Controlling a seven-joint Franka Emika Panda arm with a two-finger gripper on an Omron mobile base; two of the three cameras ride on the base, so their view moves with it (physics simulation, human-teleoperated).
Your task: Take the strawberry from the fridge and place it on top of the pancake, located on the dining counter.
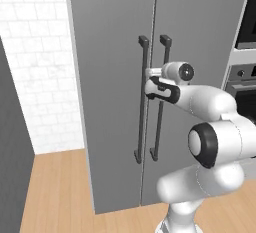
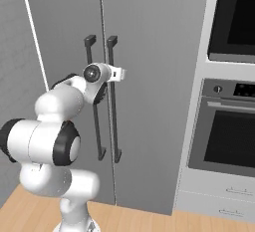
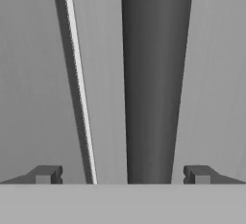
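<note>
Fridge (image 1: 115,102): both doors shut, contents hidden; top cut off by the frame. Door seam (image 3: 79,98): left of the bar. Right handle bar (image 3: 154,83): between the fingertips (image 3: 45,174), contact unclear. Gripper (image 3: 122,175): jaws spread wide, holding nothing. Wall oven (image 2: 231,136): partly cropped.

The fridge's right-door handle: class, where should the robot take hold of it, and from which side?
Grip the right door handle on its straight middle stretch, coming head-on from the front of the fridge. The bar is long, vertical and stands off the door, so the gripper, jaws open on either side, can close across it. Both doors look shut.
</note>
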